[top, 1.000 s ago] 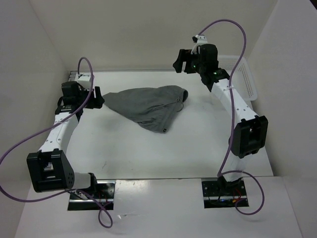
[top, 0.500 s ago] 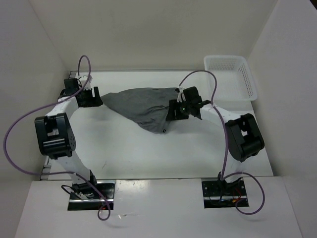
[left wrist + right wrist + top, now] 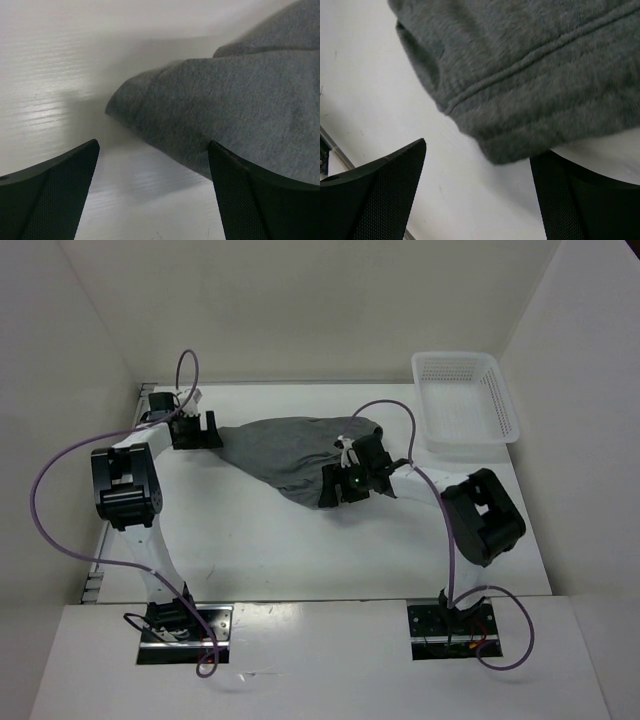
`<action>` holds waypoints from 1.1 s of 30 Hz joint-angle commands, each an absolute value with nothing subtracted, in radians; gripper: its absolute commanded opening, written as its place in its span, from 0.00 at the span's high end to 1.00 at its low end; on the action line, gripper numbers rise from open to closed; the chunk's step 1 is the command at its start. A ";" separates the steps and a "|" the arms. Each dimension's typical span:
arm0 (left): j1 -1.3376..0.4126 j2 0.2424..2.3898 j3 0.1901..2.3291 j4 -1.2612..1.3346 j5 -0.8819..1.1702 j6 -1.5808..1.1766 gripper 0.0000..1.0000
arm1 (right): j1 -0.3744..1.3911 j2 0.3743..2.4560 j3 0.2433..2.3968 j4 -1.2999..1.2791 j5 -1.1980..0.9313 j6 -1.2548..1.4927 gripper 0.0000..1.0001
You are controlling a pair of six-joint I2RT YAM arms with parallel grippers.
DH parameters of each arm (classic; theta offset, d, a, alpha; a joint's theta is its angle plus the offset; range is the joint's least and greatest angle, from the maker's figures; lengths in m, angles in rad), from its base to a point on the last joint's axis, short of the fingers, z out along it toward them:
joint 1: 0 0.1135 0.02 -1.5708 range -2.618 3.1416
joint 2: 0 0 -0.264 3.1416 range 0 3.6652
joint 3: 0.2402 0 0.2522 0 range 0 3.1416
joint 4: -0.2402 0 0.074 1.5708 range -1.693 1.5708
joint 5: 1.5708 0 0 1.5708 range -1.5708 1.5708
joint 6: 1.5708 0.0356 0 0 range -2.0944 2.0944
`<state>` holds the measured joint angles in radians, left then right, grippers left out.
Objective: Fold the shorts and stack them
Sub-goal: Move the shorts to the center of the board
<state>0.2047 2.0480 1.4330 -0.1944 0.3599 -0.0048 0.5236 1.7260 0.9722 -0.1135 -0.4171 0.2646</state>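
Observation:
The grey shorts [image 3: 290, 450] lie crumpled on the white table, tapering to a point at the near side. My left gripper [image 3: 200, 430] stands open at their left corner. In the left wrist view that corner [image 3: 225, 100] lies just ahead of my left gripper [image 3: 153, 145], nearer the left finger, with bare table between the jaws. My right gripper [image 3: 335, 488] is low over the near tip, open. In the right wrist view the stitched hem of the shorts [image 3: 530, 65] hangs down to my right gripper [image 3: 479, 150], against the right finger [image 3: 580, 200].
A white mesh basket [image 3: 465, 400] stands at the back right corner. White walls close in the table on the left, back and right. The arm bases [image 3: 185, 625] sit at the near edge.
My right gripper came down from high at the back to the shorts, then slid to their near tip. My left arm reached forward and down and its jaws spread wider at the left corner.

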 commanded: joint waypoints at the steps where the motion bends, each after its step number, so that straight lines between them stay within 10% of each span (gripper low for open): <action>1: 0.193 2.069 1.500 -0.144 0.359 0.000 0.04 | 0.543 1.796 1.061 -0.061 -0.460 0.252 0.12; 6: 0.161 2.143 1.610 -0.212 0.304 0.000 0.11 | 0.543 1.844 1.094 -0.075 -0.460 0.242 0.21; 16: 0.152 2.180 1.658 -0.251 0.291 0.000 0.63 | 0.543 1.894 1.141 -0.130 -0.506 0.206 0.69; 18: 0.152 2.180 1.649 -0.252 0.291 0.000 0.63 | 0.543 1.894 1.150 -0.130 -0.506 0.206 0.69; 21: 0.152 2.158 1.637 -0.265 0.209 0.000 0.20 | 0.543 1.894 1.160 -0.155 -0.506 0.206 0.64; 23: 0.172 2.145 1.624 -0.239 0.161 0.000 0.09 | 0.543 1.894 1.160 -0.155 -0.506 0.206 0.64; 33: 0.154 2.297 1.776 -0.496 0.244 0.000 0.11 | 0.534 1.894 1.160 -0.176 -0.506 0.206 0.68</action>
<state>0.1898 2.2196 1.7157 -0.3573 0.2070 -0.0051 0.5320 1.8877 1.1149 -0.1539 -0.4870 0.2176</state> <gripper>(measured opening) 0.903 0.324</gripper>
